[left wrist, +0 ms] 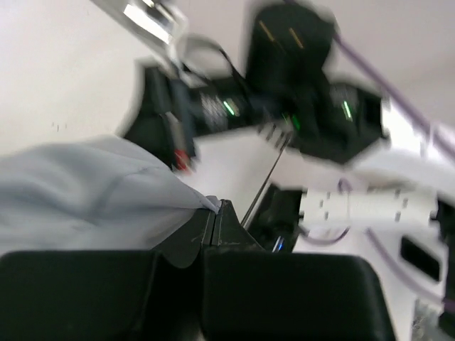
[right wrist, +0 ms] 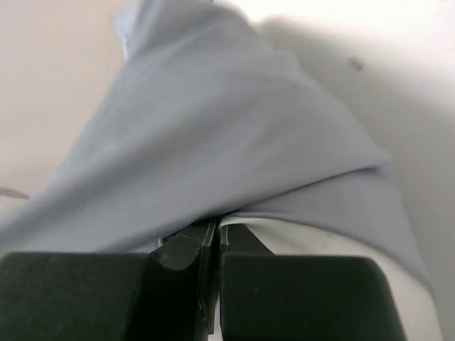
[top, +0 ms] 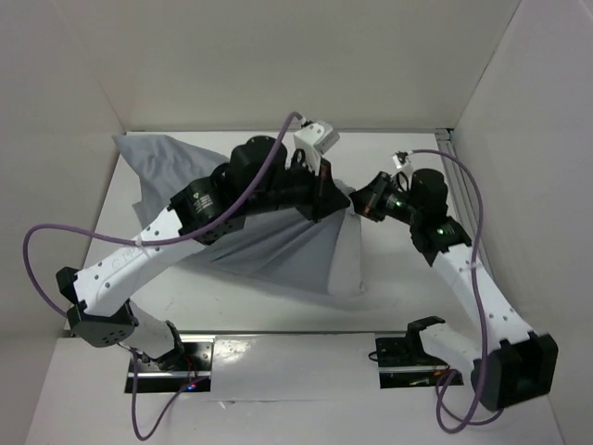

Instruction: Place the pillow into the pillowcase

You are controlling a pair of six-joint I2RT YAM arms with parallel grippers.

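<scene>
The grey pillowcase (top: pixel 269 246) lies wrinkled and bulging across the table's middle, from the far left corner to the centre. At its right end a paler whitish block (top: pixel 348 264) shows, apparently the pillow; the rest of it is hidden. My left gripper (top: pixel 323 197) reaches over the cloth and is shut on the pillowcase (left wrist: pixel 85 192) at a small fold of its edge, seen at the left gripper (left wrist: pixel 215 207) tips. Close beside it, my right gripper (top: pixel 360 200) is shut on the pillowcase (right wrist: pixel 213 128) rim, which hangs from the right gripper (right wrist: pixel 217 229).
White walls (top: pixel 519 111) close in the table on the left, back and right. Purple cables (top: pixel 42 269) loop beside both arms. A metal strip (top: pixel 296 334) marks the near table edge, with the arm bases (top: pixel 171 357) on its near side.
</scene>
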